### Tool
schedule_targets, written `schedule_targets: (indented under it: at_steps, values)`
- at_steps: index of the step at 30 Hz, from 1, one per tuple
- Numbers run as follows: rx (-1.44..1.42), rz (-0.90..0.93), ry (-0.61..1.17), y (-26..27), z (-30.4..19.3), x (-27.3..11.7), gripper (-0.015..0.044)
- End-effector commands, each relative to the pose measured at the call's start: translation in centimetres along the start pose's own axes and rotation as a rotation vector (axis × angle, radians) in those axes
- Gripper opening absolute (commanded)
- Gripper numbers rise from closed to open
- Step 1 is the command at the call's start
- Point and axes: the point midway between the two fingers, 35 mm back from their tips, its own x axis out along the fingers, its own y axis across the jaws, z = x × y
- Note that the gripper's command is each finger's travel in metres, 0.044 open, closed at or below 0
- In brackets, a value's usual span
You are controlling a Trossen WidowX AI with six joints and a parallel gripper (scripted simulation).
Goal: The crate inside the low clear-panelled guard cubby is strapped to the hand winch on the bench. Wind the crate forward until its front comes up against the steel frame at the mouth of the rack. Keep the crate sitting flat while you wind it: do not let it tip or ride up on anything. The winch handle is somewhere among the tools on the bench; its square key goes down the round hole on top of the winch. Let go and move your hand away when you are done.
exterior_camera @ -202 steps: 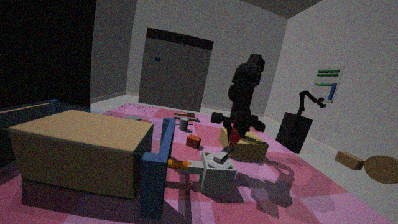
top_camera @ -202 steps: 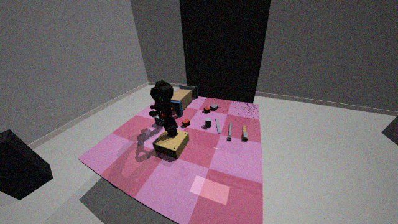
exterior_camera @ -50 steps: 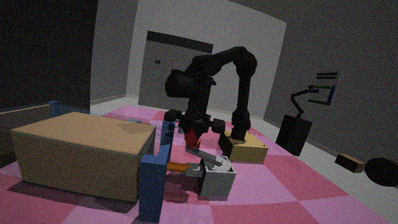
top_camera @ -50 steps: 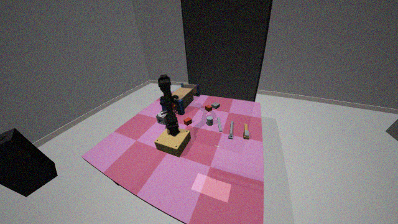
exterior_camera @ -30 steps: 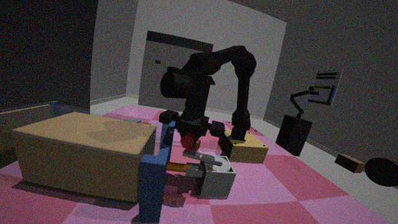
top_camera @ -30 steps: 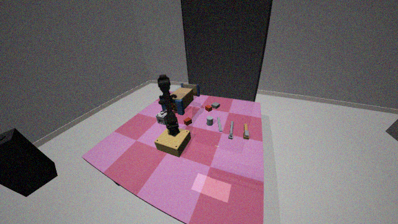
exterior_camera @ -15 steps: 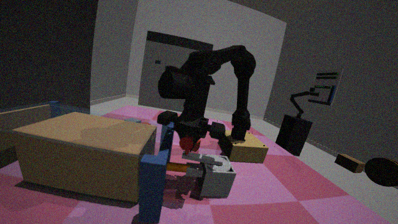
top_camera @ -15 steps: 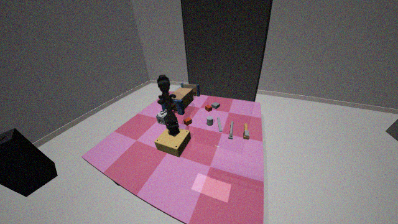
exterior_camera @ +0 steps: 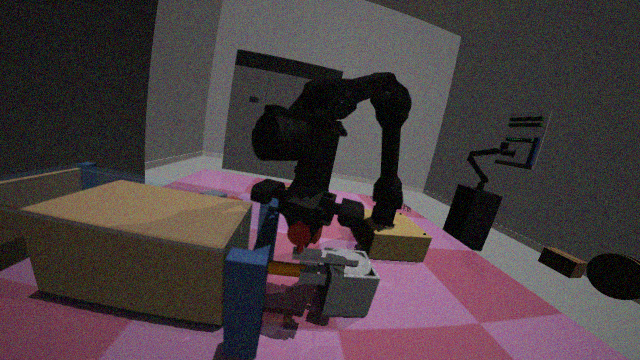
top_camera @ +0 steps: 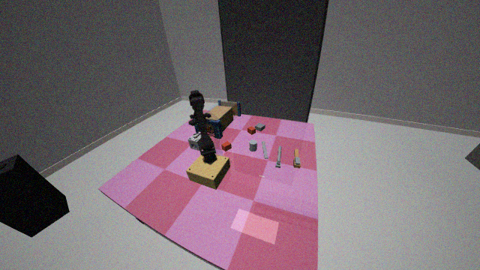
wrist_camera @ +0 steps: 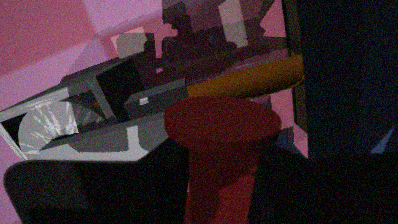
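Observation:
The tan crate [top_camera: 222, 113] [exterior_camera: 135, 250] sits flat behind the blue frame posts [exterior_camera: 245, 305] [top_camera: 216, 128]; any gap to the frame is not clear. The grey winch [exterior_camera: 352, 297] [top_camera: 195, 142] with its pale round top [wrist_camera: 47, 127] stands in front of the mouth. The handle's grey arm [exterior_camera: 345, 259] lies over the winch top and points toward the frame. My gripper [exterior_camera: 301, 231] [wrist_camera: 208, 132] is shut on the handle's red knob [wrist_camera: 222, 122], just in front of the frame. The key in its hole is hidden.
An orange rounded bar [exterior_camera: 284, 269] [wrist_camera: 245, 77] with a grey end lies between winch and frame. Red blocks [top_camera: 226, 146] [top_camera: 251, 130], a grey block [top_camera: 259, 127], a grey cylinder [top_camera: 253, 145] and several long tools [top_camera: 278, 157] [top_camera: 297, 158] are across the bench.

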Motion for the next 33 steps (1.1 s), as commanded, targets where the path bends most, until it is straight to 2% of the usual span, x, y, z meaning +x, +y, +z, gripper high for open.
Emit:
schedule_targets:
  at_steps: [1,33]
  values:
    - [-0.032,0.011,-0.041,1.4,2.2,-0.1,0.0000]
    - [-0.031,0.013,-0.043,4.0,4.9,-0.3,0.0000]
